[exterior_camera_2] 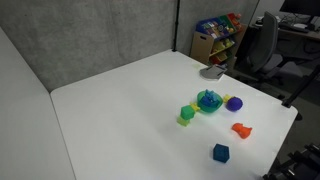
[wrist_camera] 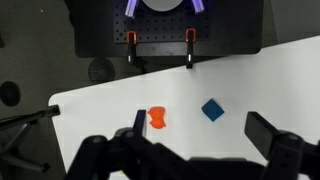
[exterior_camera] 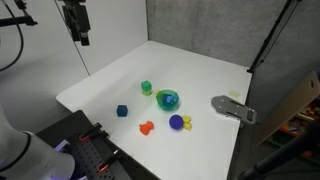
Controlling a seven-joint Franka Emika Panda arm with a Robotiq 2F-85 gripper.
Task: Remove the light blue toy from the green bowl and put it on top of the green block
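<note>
The green bowl (exterior_camera: 160, 101) stands near the middle of the white table, also in an exterior view (exterior_camera_2: 201, 108). The light blue toy (exterior_camera: 169, 99) (exterior_camera_2: 209, 99) lies inside it. The green block (exterior_camera: 146, 88) (exterior_camera_2: 187, 113) sits on a yellow-green block just beside the bowl. My gripper (exterior_camera: 80, 38) hangs high above the table's near edge, well away from them. In the wrist view the gripper (wrist_camera: 200, 128) is open and empty; bowl, toy and green block are out of that view.
A dark blue cube (exterior_camera: 122, 111) (wrist_camera: 213, 110), an orange toy (exterior_camera: 147, 127) (wrist_camera: 158, 118), a purple ball (exterior_camera: 176, 122) with a small yellow piece (exterior_camera: 187, 120), and a grey flat object (exterior_camera: 232, 108) lie on the table (exterior_camera: 200, 70). Grey partition walls stand behind.
</note>
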